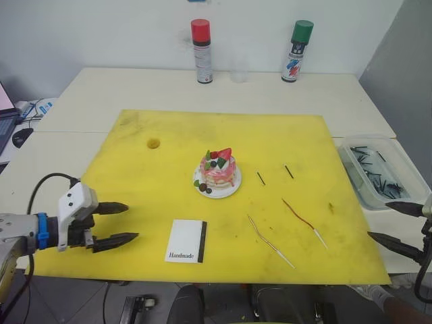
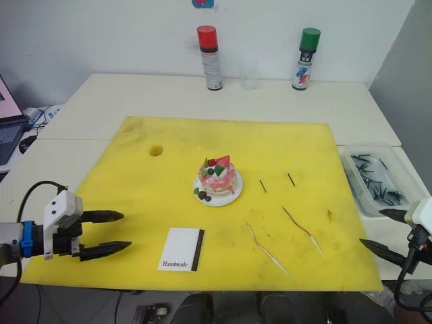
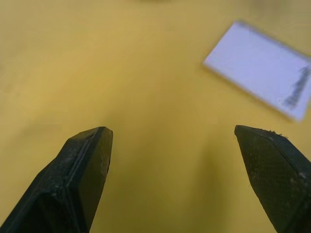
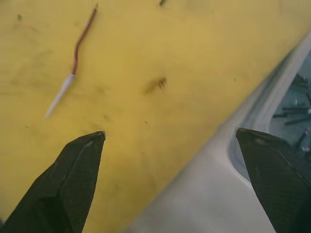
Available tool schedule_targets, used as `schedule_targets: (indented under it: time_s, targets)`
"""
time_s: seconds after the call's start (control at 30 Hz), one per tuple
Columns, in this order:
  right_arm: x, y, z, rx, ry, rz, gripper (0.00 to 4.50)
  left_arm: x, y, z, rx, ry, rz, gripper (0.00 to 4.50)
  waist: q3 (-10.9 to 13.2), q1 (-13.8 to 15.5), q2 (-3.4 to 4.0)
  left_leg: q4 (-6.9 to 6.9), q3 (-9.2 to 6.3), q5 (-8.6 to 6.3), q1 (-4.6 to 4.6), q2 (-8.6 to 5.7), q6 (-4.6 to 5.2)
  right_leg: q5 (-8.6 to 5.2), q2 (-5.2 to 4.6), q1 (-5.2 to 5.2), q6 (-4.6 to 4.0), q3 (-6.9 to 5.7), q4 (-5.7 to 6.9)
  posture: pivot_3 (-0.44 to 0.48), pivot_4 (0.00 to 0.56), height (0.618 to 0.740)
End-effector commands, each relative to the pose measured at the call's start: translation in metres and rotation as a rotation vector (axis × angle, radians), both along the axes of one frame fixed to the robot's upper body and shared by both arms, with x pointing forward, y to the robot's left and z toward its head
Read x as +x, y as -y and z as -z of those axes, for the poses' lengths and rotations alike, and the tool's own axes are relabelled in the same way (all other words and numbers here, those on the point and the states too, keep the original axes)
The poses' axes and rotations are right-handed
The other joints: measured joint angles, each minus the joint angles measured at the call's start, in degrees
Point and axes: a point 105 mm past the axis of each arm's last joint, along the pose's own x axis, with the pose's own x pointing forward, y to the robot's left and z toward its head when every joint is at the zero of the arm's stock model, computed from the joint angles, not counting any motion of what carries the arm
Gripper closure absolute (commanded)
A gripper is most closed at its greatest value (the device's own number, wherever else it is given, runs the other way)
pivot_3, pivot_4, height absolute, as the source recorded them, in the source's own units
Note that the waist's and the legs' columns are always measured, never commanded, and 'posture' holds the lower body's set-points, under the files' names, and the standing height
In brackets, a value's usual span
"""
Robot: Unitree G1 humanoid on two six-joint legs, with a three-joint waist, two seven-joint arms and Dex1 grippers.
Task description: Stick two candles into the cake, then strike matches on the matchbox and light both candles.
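Observation:
The pink cake with strawberry topping sits on a small white plate at the middle of the yellow mat. Right of it lie two short dark matches. Nearer the front lie the golden candle and the reddish candle, also seen as the reddish candle. The white matchbox lies at the front, left of the candles. My left gripper is open over the mat's front left, empty. My right gripper hangs open and empty at the mat's right edge.
A clear plastic tray of dark sticks stands right of the mat. Two spray cans, red-capped and green-capped, and a clear cup stand at the table's back. A small hole marks the mat's left part.

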Motion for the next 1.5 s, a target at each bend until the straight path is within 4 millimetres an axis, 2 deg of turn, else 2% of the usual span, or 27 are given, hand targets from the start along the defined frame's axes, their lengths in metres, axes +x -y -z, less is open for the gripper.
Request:
schedule_targets:
  time_s: [0.03, 0.1, 0.23, 0.37, 0.67, 0.9, 1.0, 1.23, 1.37, 1.5]
  targets:
    - [-0.008, -0.018, -0.011, -0.006, 0.016, -0.024, 0.00, -0.010, 0.035, -0.023, -0.086, 0.054, 0.164, 0.07, 0.00, 0.02, 0.00, 0.10, -0.03, 0.00, -0.01, 0.01, 0.00, 0.00, 0.00, 0.04, 0.00, -0.03, 0.00, 0.000, 0.150, 0.733]
    - [-0.011, -0.023, -0.010, -0.006, -0.004, -0.017, 0.00, -0.015, 0.044, -0.026, -0.108, 0.055, 0.207, 0.07, 0.00, 0.02, 0.00, 0.24, -0.05, -0.01, 0.06, 0.01, 0.00, 0.00, 0.00, 0.20, -0.01, -0.03, -0.01, 0.000, 0.150, 0.733]
    - [-0.014, -0.040, 0.003, -0.007, -0.084, 0.061, 0.00, -0.021, 0.080, -0.036, -0.132, 0.100, 0.359, 0.07, -0.01, 0.02, -0.01, 0.46, -0.04, -0.02, 0.11, 0.01, 0.04, 0.00, 0.00, 0.31, 0.01, 0.01, -0.03, 0.000, 0.150, 0.733]
    - [-0.011, -0.050, 0.016, 0.019, -0.125, 0.121, 0.00, -0.031, 0.104, -0.033, -0.113, 0.130, 0.505, 0.07, -0.08, 0.01, -0.12, 0.49, -0.02, 0.03, 0.28, 0.01, 0.11, 0.01, 0.00, 0.47, 0.03, 0.06, -0.05, 0.000, 0.150, 0.733]
    - [-0.002, -0.064, 0.043, 0.052, -0.144, 0.196, 0.00, -0.024, 0.120, -0.034, -0.163, 0.161, 0.520, 0.07, -0.09, -0.03, -0.12, 0.43, 0.03, 0.02, 0.28, 0.00, 0.12, 0.01, 0.00, 0.45, 0.03, 0.11, -0.06, 0.000, 0.150, 0.733]
    - [-0.001, -0.060, 0.061, 0.058, -0.180, 0.271, 0.00, -0.019, 0.122, -0.034, -0.180, 0.171, 0.496, 0.07, -0.09, 0.01, -0.12, 0.41, 0.00, -0.01, 0.15, -0.02, 0.16, 0.01, 0.00, 0.40, 0.03, 0.09, -0.08, 0.000, 0.150, 0.733]
    - [-0.005, -0.062, 0.068, 0.062, -0.212, 0.273, 0.61, -0.018, 0.123, -0.033, -0.190, 0.168, 0.487, 0.00, -0.09, 0.01, -0.13, 0.42, -0.01, -0.01, 0.16, -0.02, 0.16, 0.01, 0.00, 0.40, 0.03, 0.09, -0.08, 0.000, 0.150, 0.733]
    - [-0.005, -0.070, 0.073, 0.083, -0.213, 0.263, 3.01, -0.017, 0.122, -0.029, -0.197, 0.147, 0.450, 0.00, -0.20, 0.00, -0.31, 0.43, 0.00, -0.01, 0.20, 0.00, 0.16, 0.01, 0.00, 0.41, 0.03, 0.10, -0.10, 0.000, 0.150, 0.733]
    - [-0.002, -0.075, 0.065, 0.121, -0.213, 0.241, 4.37, -0.015, 0.122, -0.030, -0.225, 0.143, 0.409, 0.00, -0.23, -0.01, -0.36, 0.43, 0.00, -0.01, 0.20, 0.01, 0.16, 0.01, 0.00, 0.41, 0.03, 0.11, -0.12, 0.000, 0.150, 0.733]
    - [0.004, -0.074, 0.052, 0.172, -0.199, 0.230, 4.46, -0.010, 0.119, -0.032, -0.249, 0.133, 0.341, 0.00, -0.22, -0.03, -0.35, 0.43, -0.01, -0.01, 0.20, 0.01, 0.16, 0.01, 0.00, 0.40, 0.03, 0.11, -0.12, 0.000, 0.150, 0.733]
